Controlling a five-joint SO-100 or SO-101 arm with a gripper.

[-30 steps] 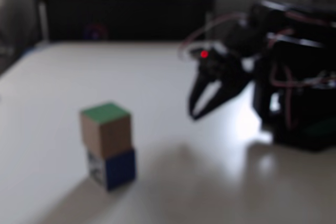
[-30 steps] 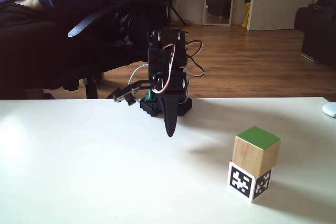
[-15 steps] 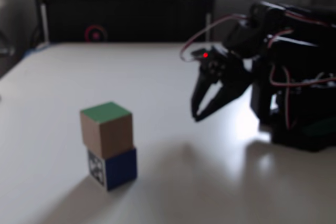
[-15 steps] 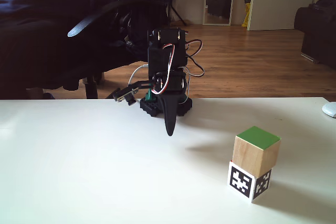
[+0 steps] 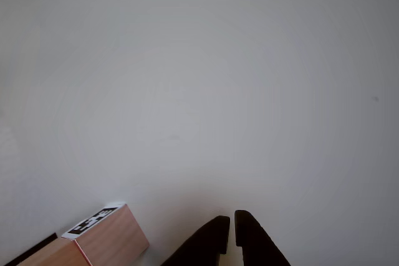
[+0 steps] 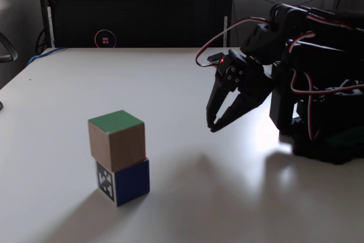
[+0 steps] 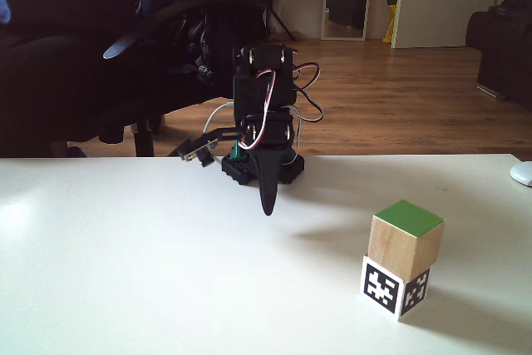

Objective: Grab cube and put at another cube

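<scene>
White table (image 6: 170, 83) fills your workspace; behind it in one fixed view you have a long black case (image 6: 136, 12), and in the other a wood floor (image 7: 391, 97) and a dark office chair (image 7: 125, 47); your arm (image 6: 313, 83) stands at the table's right side in the first fixed view, folded down with red and white wires looping over it; its gripper (image 6: 212, 124) hangs tips-down just above the table, well apart from the blocks, holding nothing; the jaws stand shut, no gap showing between the tips in the other view (image 5: 232, 228); you can see the cube (image 6: 116, 140) sitting squarely on top of the other cube (image 6: 123, 181), green face up, wood sides showing; the lower one shows a blue side and a white marker face in that view, and two marker faces from the opposite side (image 7: 394, 285); the stack (image 7: 403, 241) stands alone on bare table.
</scene>
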